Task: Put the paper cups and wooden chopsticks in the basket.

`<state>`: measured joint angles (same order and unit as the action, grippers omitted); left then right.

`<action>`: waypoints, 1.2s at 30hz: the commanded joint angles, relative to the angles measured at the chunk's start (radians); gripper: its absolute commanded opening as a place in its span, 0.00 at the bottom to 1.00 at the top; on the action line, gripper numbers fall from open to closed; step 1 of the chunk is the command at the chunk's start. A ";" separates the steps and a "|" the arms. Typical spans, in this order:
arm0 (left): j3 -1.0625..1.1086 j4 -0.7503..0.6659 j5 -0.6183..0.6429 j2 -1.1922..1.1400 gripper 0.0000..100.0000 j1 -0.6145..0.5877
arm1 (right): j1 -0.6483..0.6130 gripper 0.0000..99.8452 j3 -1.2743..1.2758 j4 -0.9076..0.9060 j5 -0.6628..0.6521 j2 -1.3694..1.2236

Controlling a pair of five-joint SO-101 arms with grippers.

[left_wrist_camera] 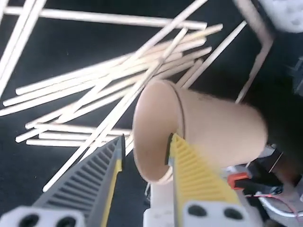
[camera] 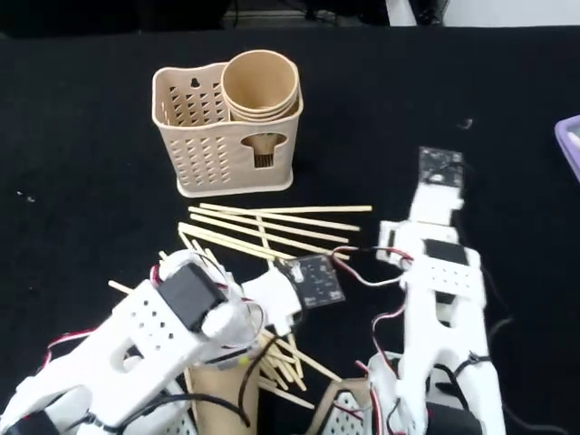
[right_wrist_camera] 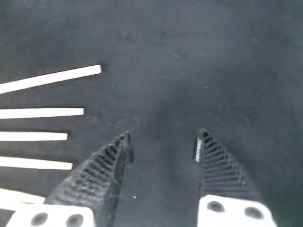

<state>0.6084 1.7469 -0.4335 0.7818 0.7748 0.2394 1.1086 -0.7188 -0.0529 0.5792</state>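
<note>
High view: the basket (camera: 227,159) holds stacked cups (camera: 260,83) in one compartment. The chopsticks (camera: 272,227) lie loose on the worktop (camera: 82,181) between the basket and both arms.

Left wrist view: the left gripper (left_wrist_camera: 147,141) has its fingers parted astride the rim of a toppled paper cup (left_wrist_camera: 213,127). I judge the cup pickup is in hand. Next I'd close, lift clear of the sticks and carry it to the basket.

Right wrist view: the right gripper (right_wrist_camera: 163,142) stands spread over bare worktop beside chopstick ends, with room to move.

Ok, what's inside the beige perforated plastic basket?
A stack of nested tan paper cups sits in one compartment of the basket. The other compartment's inner wall shows; its floor is hidden.
</note>
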 commanded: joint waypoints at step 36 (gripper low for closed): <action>0.088 0.014 -0.091 0.387 0.20 0.222 | 0.064 0.22 -0.070 0.018 0.029 0.031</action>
<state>0.6882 1.7561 -0.4703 1.1500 0.9881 0.2854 1.1086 -0.7188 -0.0345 0.5792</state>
